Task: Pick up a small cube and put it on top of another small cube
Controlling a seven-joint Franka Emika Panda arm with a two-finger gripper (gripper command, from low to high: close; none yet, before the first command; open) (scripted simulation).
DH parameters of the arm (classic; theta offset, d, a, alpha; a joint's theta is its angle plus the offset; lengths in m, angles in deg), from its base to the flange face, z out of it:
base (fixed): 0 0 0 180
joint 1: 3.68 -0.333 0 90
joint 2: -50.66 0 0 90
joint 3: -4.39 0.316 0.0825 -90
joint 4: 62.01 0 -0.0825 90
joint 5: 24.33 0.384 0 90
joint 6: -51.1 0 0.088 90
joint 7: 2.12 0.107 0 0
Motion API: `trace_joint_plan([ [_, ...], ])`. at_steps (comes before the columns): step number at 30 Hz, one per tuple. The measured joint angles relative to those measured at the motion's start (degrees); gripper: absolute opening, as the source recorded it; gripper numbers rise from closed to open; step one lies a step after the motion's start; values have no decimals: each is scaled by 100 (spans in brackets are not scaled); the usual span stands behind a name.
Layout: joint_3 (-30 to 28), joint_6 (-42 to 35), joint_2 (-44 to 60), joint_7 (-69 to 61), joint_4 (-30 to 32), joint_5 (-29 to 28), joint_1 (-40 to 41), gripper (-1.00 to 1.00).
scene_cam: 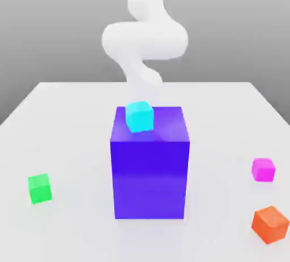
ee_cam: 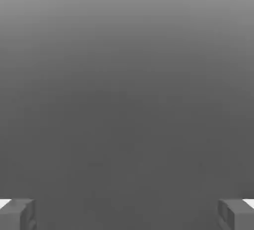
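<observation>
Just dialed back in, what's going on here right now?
Nothing is held yet. The gripper is open and empty. The magenta cube sits on the table at the exterior view's right, the green cube far left. A cyan cube rests on the big blue block; an orange cube lies near the magenta one.

gripper (ee_cam: 127, 214) spread wide, fingertips (ee_cam: 20, 214) apart, nothing between

The big blue-purple block (scene_cam: 150, 173) looks glossy and smooth; the white table (scene_cam: 68, 142) is matt.
</observation>
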Motion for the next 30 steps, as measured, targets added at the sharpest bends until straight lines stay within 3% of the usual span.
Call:
trace_joint_plan([
  [9,107,705,1300,-1201,580,619,-1289,0],
  [19,612,1477,2704,-2326,1209,1044,-2448,0],
  [25,1067,1978,3530,-2745,1600,942,-2967,0],
  [30,1352,2417,4215,-2774,1937,407,-3510,0],
])
